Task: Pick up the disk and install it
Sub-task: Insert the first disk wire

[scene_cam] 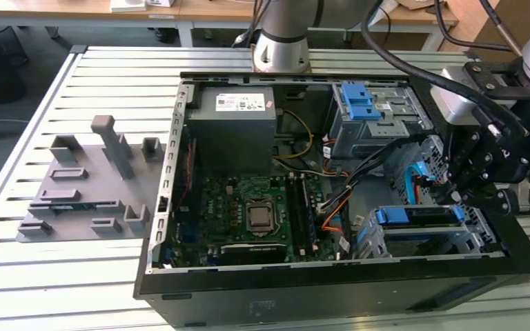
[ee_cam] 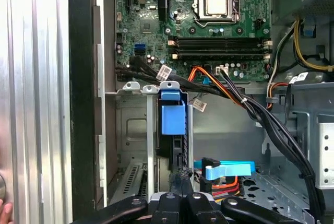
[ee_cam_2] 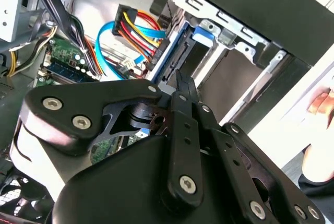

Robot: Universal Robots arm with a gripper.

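The disk stands on edge in the lower drive cage of the open computer case, near the exterior view's right. In the first wrist view the disk shows edge-on, with its blue plastic end between the cage's metal walls. In the second wrist view its blue side rail runs up into the slot. My gripper hangs just above that cage. Its black fingers are shut together, and their tips rest at the disk's near end. In the first wrist view my gripper lines up with the disk.
Black, orange and blue cables cross beside the cage. A second cage with blue latches and a grey power supply sit at the case's back. A grey fixture lies on the slatted table. A person's hand shows beyond the case wall.
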